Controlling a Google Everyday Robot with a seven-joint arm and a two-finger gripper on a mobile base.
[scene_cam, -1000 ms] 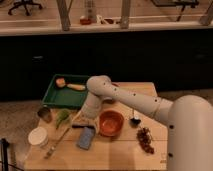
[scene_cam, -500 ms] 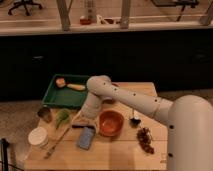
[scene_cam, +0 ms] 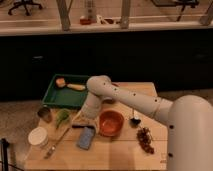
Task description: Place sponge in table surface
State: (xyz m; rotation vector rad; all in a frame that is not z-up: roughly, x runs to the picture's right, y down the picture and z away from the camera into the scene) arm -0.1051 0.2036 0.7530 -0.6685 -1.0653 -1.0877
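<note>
Gripper [scene_cam: 81, 121] down low at the arm's end, just left of the orange bowl [scene_cam: 111, 123]. Wide open at the tip: nothing is pinched.

Sponge [scene_cam: 86, 138] right there below it, flat on the table [scene_cam: 120, 155], just beside the bowl's lower left rim. Lies toward the near edge from the gripper, almost directly under and a touch to the right. Long axis running near edge to far, tilted slightly rightward at the top.

Looks already down on the wood, so probably only a clean lift away left. Fork [scene_cam: 55, 145] close on the left, bowl on the right: straight up seems the safe way out.
</note>
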